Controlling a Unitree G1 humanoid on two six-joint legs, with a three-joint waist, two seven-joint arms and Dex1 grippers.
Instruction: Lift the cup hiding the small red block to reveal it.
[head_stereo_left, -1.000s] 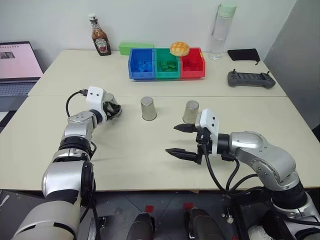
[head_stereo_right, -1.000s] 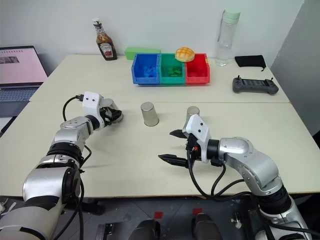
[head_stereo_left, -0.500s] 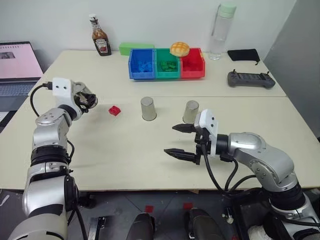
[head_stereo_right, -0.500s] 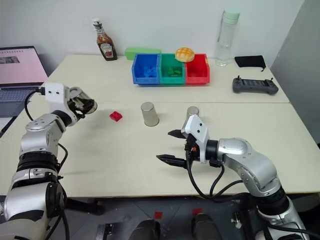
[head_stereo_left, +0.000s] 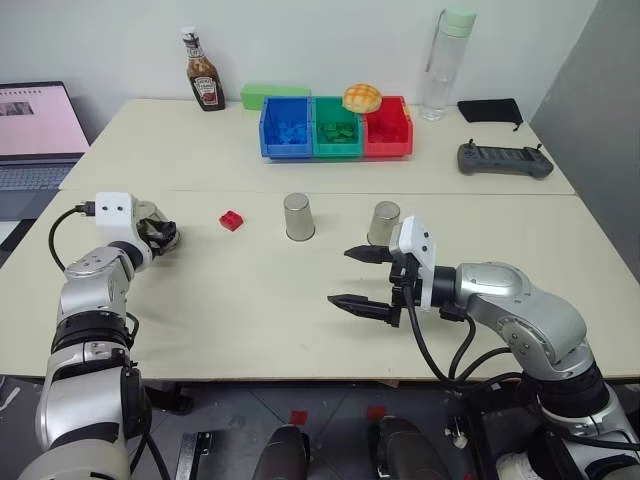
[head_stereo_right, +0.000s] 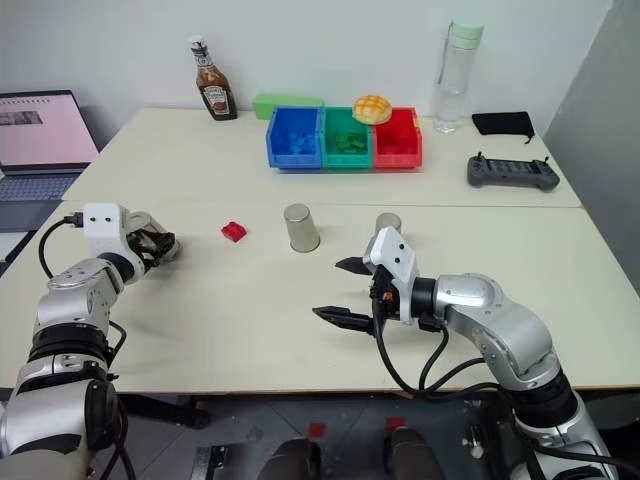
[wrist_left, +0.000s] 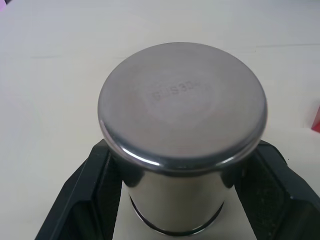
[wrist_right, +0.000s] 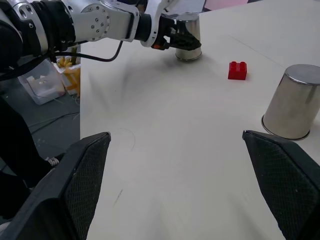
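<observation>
Standing exposed on the table (head_stereo_left: 300, 300), the red block (head_stereo_left: 231, 220) marks the reveal as done. Just left of it, the left gripper (head_stereo_left: 160, 236) brackets the cup (wrist_left: 182, 135), set down inverted; whether its fingers grip or have let go, I cannot tell. Next comes a clean release and retreat. The right gripper (head_stereo_left: 365, 280) hovers, jaws spread.

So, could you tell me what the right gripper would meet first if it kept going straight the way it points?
Probably nothing close: the right gripper points across bare table. Farther on, roughly in line, stands the cup between the left gripper's fingers; depth is uncertain.
</observation>
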